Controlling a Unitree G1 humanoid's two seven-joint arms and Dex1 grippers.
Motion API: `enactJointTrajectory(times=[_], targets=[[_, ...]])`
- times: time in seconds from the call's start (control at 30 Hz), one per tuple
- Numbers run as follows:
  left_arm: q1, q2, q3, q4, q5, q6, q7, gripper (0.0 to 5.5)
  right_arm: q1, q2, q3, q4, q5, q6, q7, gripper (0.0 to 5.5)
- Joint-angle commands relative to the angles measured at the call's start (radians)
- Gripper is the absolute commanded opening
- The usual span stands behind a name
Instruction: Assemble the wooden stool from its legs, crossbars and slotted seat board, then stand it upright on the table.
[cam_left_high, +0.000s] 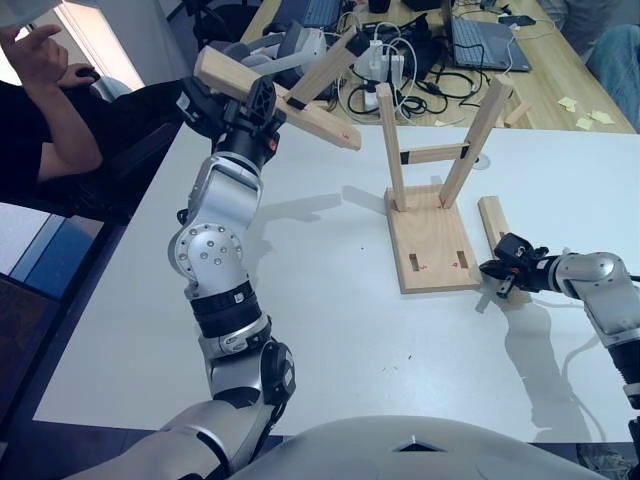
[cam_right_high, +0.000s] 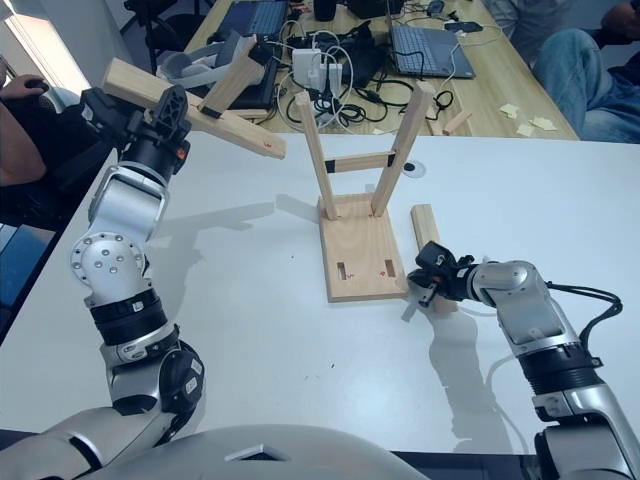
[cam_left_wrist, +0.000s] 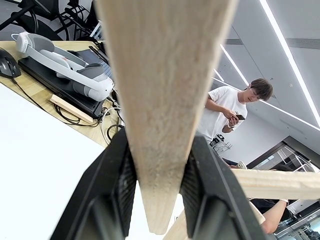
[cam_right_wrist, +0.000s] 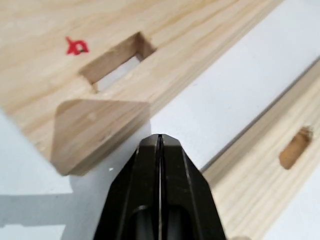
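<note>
My left gripper (cam_left_high: 262, 100) clamps a leg with a crossbar, high left of the seat (cam_left_high: 435, 248); my right gripper (cam_left_high: 496, 272) is at its right corner.

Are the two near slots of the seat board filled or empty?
Empty: both slots are open holes in the seat board, and white table shows through one.

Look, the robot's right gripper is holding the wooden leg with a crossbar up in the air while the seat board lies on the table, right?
Not quite: it is the left gripper that holds the wooden leg with a crossbar up in the air, as the left eye view shows. The seat board does lie on the table.
</note>
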Motion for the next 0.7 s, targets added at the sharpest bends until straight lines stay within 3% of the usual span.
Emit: enactJointTrajectory(times=[0.03, 0.5, 0.7], targets=[[-0.047, 0.006, 0.019, 0.010, 0.004, -0.034, 0.028, 1.04, -0.002, -0.030, 0.027, -0.021, 0.006, 0.024, 0.079, 0.00], [-0.061, 0.034, 0.045, 0.051, 0.049, -0.107, 0.055, 1.04, -0.271, 0.169, 0.144, 0.100, -0.061, 0.038, 0.106, 0.00], [-0.034, 0.090, 0.013, 0.032, 0.039, -0.036, 0.010, 1.04, -0.294, 0.232, 0.122, 0.105, -0.064, 0.044, 0.047, 0.00]])
